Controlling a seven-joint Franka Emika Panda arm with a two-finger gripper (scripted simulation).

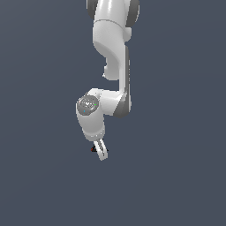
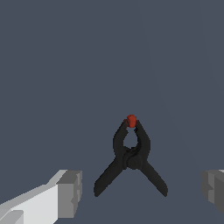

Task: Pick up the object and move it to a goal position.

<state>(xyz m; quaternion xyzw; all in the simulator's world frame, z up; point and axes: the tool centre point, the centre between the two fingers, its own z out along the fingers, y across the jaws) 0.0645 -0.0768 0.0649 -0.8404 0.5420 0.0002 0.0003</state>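
The object (image 2: 130, 159) is a small black clamp with two splayed handles and a red tip, lying flat on the grey floor. In the wrist view it sits between my two fingers (image 2: 69, 193), which stand wide apart on either side of it without touching it. My gripper (image 2: 140, 192) is open and empty. In the exterior view the gripper (image 1: 101, 152) hangs low over the floor, and only a bit of the object (image 1: 93, 149) with its red tip shows beside the fingers.
The white arm (image 1: 112, 53) reaches down from the top of the exterior view. A plain grey floor (image 1: 176, 176) surrounds the clamp on all sides.
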